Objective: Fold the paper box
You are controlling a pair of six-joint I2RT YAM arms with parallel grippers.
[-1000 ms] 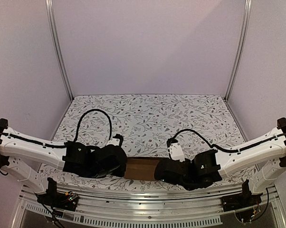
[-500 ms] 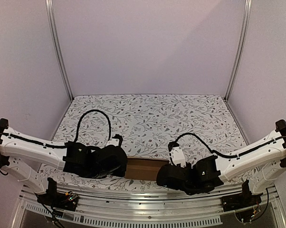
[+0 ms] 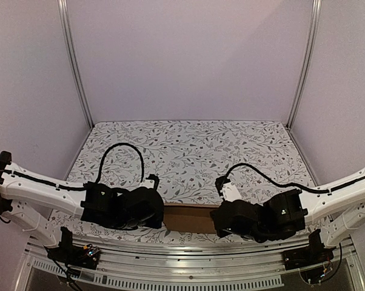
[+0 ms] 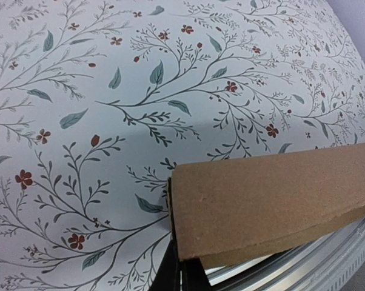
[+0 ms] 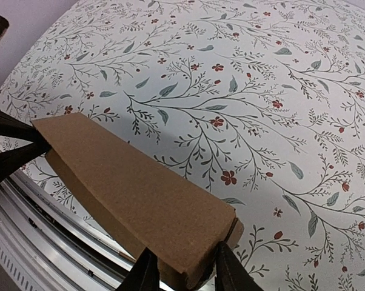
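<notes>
Left end effector [image 4: 181, 276] — fingers clamped on one end of the paper box [image 4: 273, 197]. Right end effector [image 5: 184, 273] — fingers part open around the opposite end. The box spans flat between both, over the near edge of the floral-patterned table [image 3: 188, 145], which extends beyond the fingertips.

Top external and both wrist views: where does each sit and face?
Top external: above, behind the bases, facing down at the table; both arms, left tool and right tool on the paper box.
Left wrist: faces along the paper box; own fingers below.
Right wrist: faces along it toward the left tool; own fingers flank it.
All show the paper box.
</notes>
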